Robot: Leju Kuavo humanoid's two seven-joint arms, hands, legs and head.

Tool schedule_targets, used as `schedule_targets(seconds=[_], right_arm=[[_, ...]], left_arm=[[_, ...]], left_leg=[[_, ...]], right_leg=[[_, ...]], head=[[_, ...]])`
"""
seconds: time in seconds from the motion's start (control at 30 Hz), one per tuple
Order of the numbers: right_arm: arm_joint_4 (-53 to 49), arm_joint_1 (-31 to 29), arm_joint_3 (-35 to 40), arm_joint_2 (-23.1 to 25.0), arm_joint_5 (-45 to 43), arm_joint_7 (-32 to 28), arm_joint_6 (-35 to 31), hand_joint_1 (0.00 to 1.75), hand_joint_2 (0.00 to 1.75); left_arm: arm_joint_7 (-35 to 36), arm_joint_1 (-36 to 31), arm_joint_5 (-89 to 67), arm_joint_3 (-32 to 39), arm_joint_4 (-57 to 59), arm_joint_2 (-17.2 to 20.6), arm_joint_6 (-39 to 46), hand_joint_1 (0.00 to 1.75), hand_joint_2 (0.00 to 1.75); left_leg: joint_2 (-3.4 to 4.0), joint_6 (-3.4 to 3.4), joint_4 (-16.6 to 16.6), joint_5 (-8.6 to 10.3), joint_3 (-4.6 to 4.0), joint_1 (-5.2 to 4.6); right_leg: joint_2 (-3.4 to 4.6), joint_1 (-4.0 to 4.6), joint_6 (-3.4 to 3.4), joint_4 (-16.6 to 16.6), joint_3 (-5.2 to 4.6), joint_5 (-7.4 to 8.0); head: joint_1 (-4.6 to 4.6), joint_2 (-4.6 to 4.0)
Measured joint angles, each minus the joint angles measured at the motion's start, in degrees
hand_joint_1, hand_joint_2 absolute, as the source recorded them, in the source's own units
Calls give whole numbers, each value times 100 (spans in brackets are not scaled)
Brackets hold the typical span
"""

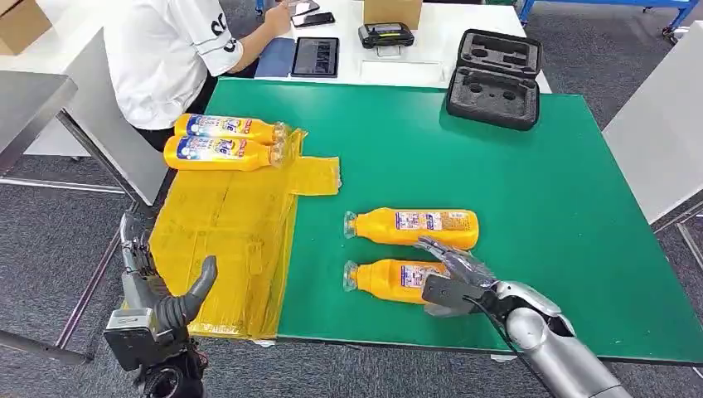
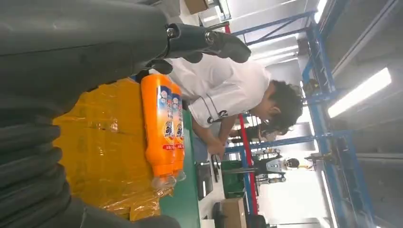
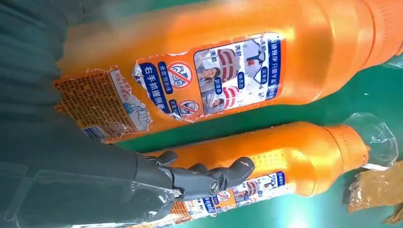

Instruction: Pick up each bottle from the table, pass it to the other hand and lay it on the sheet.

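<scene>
Fingers (image 1: 443, 251) of the right hand (image 1: 454, 278) lie spread over the near bottle (image 1: 388, 279) on the green table (image 1: 564, 207), but I cannot tell if they grip it; a second bottle (image 1: 414, 226) lies just beyond. Left hand (image 1: 162, 303) is open with fingers apart, holding nothing, beside the near edge of the yellow sheet (image 1: 224, 232). Two more bottles (image 1: 224, 141) lie side by side at the far end of the sheet.

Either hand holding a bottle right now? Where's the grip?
Left hand holds nothing. Right hand lies over the base end of the near orange bottle; whether it has closed on it cannot be told.
</scene>
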Motion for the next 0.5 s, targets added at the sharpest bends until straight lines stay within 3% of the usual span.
schedule_targets(seconds=[0.5], right_arm=[[-671, 517, -249, -461, -44, 269, -116, 0, 175]], left_arm=[[0, -6, 105, 2, 59, 0, -223, 0, 175]], left_leg=[[-2, 1, 0, -1, -1, -4]], right_leg=[[-1, -3, 0, -1, 1, 0]], head=[[-2, 0]])
